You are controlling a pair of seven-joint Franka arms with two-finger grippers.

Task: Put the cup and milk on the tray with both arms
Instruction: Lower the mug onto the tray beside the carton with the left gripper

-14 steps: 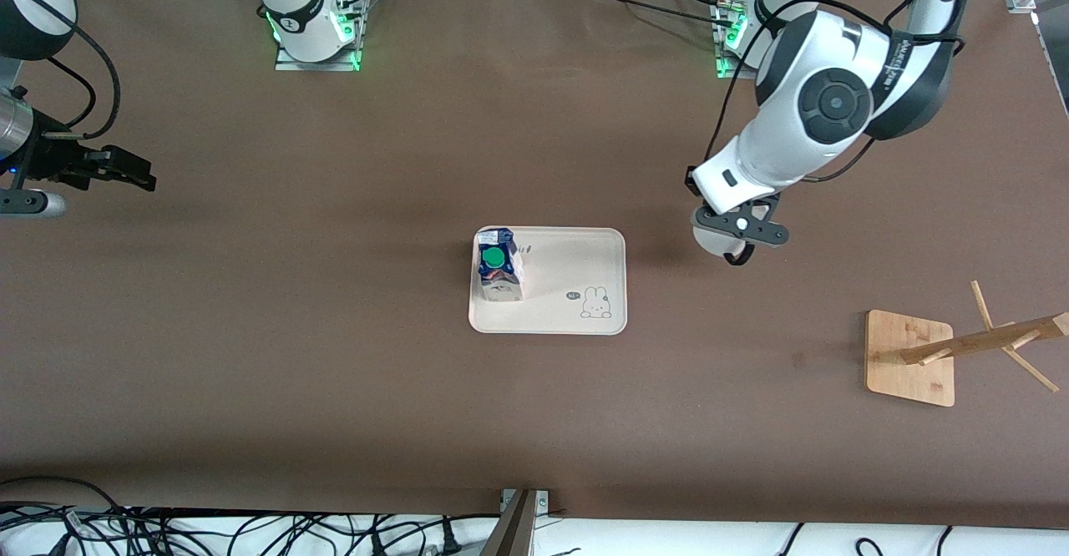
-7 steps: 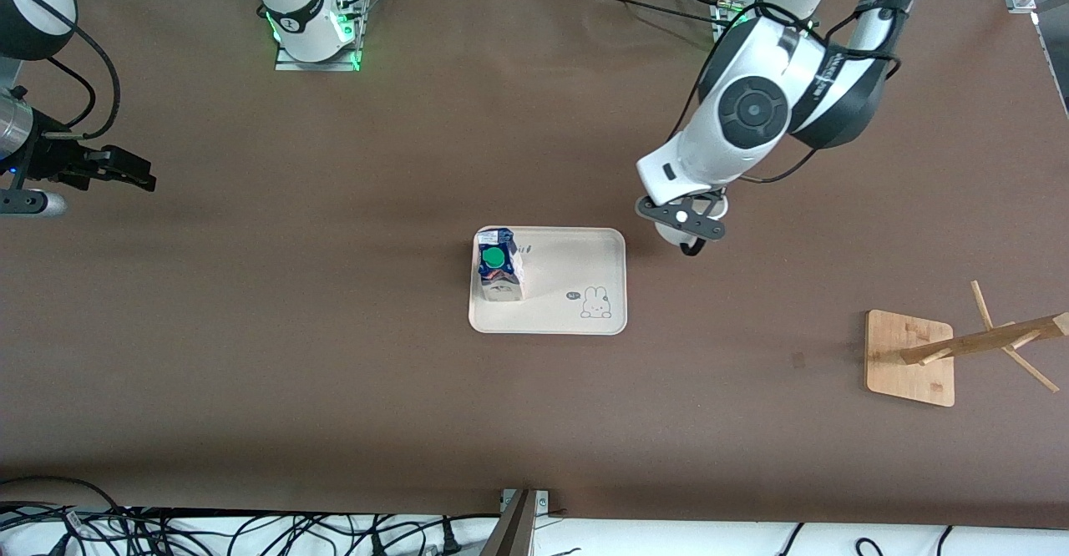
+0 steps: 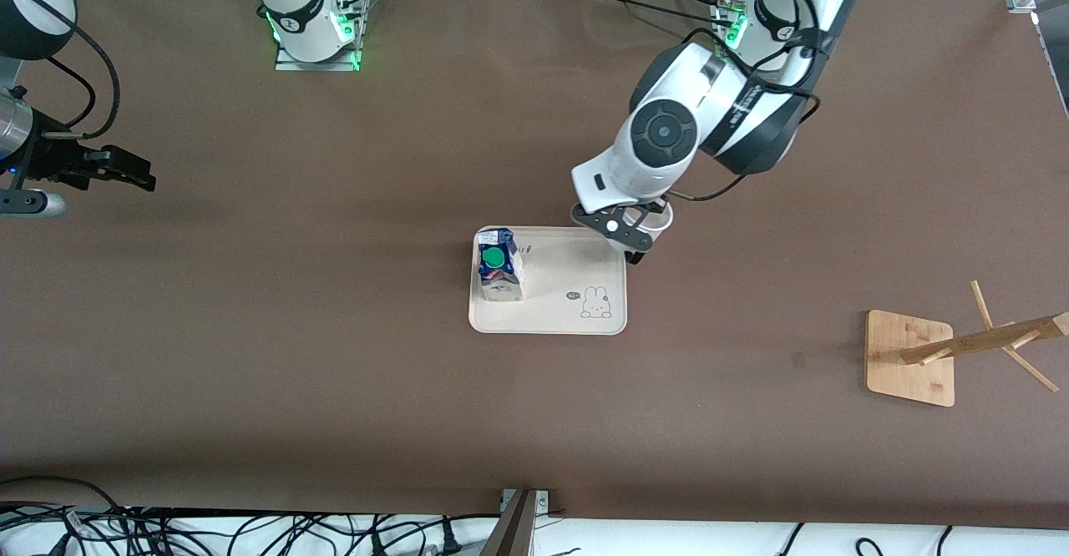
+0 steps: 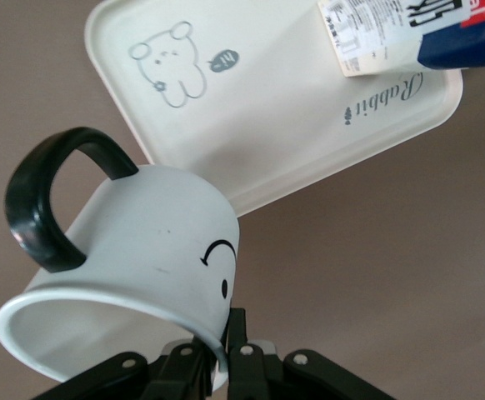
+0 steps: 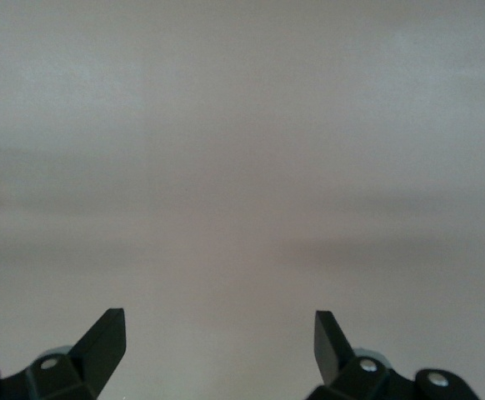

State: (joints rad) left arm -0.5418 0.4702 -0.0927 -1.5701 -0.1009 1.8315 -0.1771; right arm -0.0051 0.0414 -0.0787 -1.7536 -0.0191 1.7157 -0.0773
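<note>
Cup carried to the tray's corner, milk already aboard

The left end effector point(image 4: 226, 350) is clamped on the cup point(image 4: 134, 267) by its rim, over the tray point(image 3: 551, 318) edge; move inward over bare tray beside the milk point(image 3: 499, 272), level the cup, lower gently, then release. The right end effector point(image 5: 217, 342) waits with fingers apart over bare surface point(image 3: 334, 389)

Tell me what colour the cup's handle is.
Black, on a white cup with a black smiley face; the left wrist view shows it best.
</note>
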